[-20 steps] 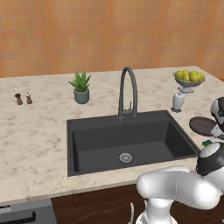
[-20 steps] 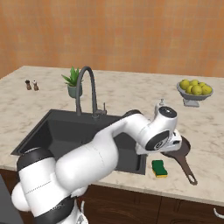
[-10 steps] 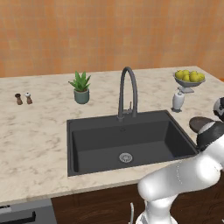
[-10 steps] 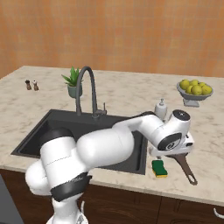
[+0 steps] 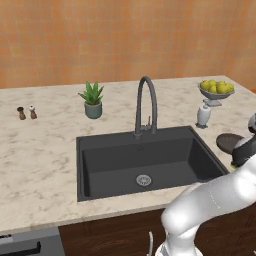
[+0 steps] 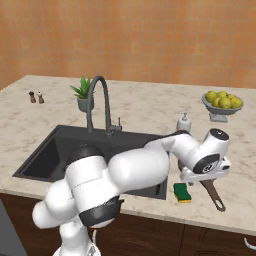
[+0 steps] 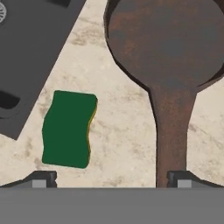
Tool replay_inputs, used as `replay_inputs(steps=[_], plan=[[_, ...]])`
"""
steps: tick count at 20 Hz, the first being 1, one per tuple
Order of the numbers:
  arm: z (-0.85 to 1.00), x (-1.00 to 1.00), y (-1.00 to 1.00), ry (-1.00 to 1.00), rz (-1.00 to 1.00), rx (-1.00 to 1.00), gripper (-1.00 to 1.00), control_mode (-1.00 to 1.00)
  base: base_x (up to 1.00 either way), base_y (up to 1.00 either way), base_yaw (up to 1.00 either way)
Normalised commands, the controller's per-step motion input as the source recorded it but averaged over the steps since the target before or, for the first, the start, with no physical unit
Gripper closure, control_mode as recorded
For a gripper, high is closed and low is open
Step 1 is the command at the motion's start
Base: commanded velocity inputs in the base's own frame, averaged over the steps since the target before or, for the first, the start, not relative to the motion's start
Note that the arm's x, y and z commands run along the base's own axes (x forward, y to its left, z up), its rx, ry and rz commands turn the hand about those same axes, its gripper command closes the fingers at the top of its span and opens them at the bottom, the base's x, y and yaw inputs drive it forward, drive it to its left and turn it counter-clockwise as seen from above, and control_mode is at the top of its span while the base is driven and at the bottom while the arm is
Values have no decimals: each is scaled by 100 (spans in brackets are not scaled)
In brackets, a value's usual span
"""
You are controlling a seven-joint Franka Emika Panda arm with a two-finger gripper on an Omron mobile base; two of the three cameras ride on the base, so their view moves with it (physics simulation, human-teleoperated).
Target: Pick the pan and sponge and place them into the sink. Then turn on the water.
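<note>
Left base view from behind and left of the sink, looking forward and down, right base view from behind and right, both sharing the sink, hand view close above the counter just beside the sink

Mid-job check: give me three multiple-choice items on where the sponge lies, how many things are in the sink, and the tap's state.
1. Where is the sponge?
A. in the sink
B. on the counter beside the pan's handle
C. inside the pan

2. How many loose things lie in the sink?
A. none
B. one
C. two

3. The faucet is:
A. running
B. off
C. broken off

Answers:
1 B: the hand view shows it flat on the counter, apart from the pan.
2 A: only the drain shows in the basin.
3 B: no stream falls from its tip.
</note>
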Motion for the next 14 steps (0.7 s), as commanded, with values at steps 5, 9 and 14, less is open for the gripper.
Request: replay_inputs(steps=[5,9,14], plan=[[-7,0,-12,0,11,0,-100,-100,0,0,0],[-46,-6,-1,-1,8,0,-100,-100,0,0,0],[-14,-1,-13,-6,3,0,-100,-100,0,0,0]])
